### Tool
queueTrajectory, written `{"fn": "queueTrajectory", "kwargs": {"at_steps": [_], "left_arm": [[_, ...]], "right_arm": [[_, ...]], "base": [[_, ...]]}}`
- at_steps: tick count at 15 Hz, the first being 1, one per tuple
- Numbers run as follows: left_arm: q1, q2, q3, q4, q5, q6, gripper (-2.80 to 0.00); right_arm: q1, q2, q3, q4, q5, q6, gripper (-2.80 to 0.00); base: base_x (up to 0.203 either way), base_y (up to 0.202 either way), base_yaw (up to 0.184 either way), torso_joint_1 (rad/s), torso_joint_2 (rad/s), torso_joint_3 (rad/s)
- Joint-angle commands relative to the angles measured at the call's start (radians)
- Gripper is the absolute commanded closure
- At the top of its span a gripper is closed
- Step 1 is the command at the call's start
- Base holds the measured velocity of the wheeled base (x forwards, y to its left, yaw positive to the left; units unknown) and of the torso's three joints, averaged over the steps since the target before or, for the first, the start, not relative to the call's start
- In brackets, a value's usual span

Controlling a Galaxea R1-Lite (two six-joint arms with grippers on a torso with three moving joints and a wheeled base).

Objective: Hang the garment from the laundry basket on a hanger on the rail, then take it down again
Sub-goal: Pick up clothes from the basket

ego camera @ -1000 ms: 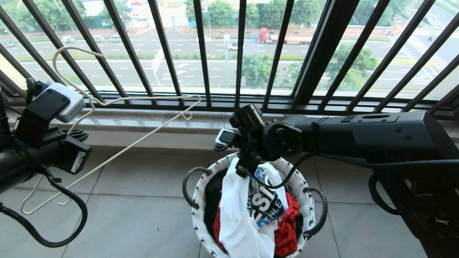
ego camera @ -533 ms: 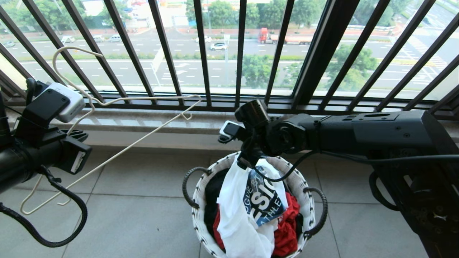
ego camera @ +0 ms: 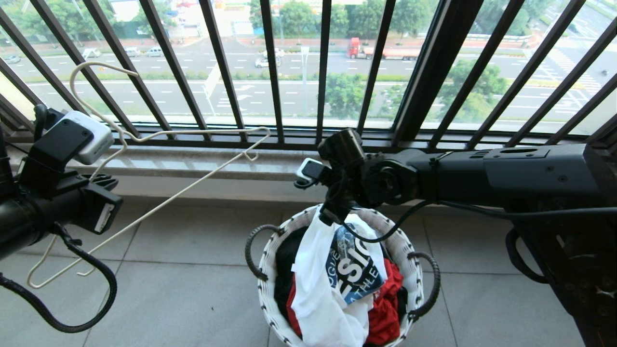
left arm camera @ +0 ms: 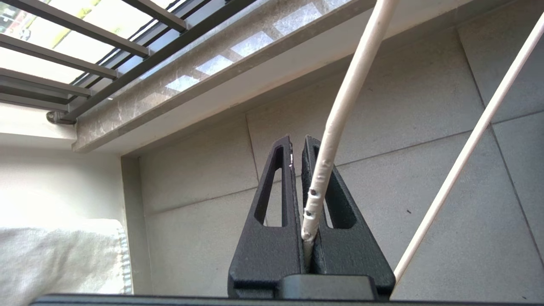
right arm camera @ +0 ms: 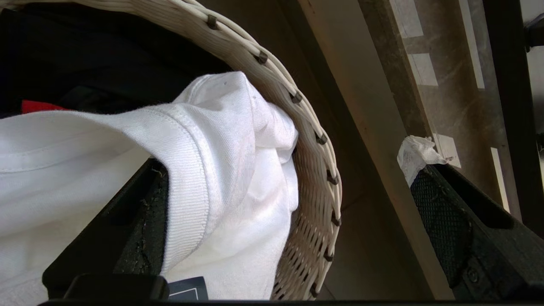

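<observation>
Evidently, the task was found at an early stage. The hanger (ego camera: 159, 140) was held off the rail, which was not seen in any view; its cream wire was clamped between the closed jaws of the left gripper (left arm camera: 297, 170), at the left of the head view, in front of the window guard (ego camera: 320, 72). The garment (ego camera: 328, 284) was not yet on the hanger: most of it lay heaped in the laundry basket (ego camera: 267, 284), over a red cloth (ego camera: 388, 299) and a black shirt (ego camera: 287, 260). The right gripper (right arm camera: 293, 178) was seen above the basket's far rim with its jaws spread wide; 1 finger sat under the ribbed neck band, so the cloth was draped over it, not pinched. Lifting the garment clear, dressing the hanger, hooking it on the rail and taking it down were all judged outstanding.
</observation>
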Motion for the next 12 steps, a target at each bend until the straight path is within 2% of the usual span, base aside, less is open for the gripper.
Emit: {"fn": "queueTrajectory", "kwargs": {"at_steps": [1,4,9,10,12], "left_arm": [[0.0,-0.001,0.0,-0.002,0.002,0.003,0.0],[0.0,-0.004,0.0,-0.002,0.002,0.003,0.0],[0.0,-0.004,0.0,-0.002,0.002,0.003,0.0],[0.0,-0.005,0.0,-0.002,0.001,0.003,0.0],[0.0,-0.004,0.0,-0.002,0.001,0.003,0.0]], "right_arm": [[-0.001,0.016,0.002,0.002,-0.002,-0.003,-2.8],[-0.002,0.034,0.002,0.007,-0.035,-0.016,-2.8],[-0.015,0.038,-0.004,0.005,-0.039,-0.023,-2.8],[-0.015,0.037,-0.004,0.005,-0.039,-0.023,0.0],[-0.017,0.036,-0.004,0.005,-0.039,-0.023,0.0]], "base": [[0.0,0.0,0.0,0.0,0.0,0.0],[0.0,0.0,0.0,0.0,0.0,0.0],[0.0,0.0,0.0,0.0,0.0,0.0],[0.0,0.0,0.0,0.0,0.0,0.0],[0.0,0.0,0.0,0.0,0.0,0.0]]}}
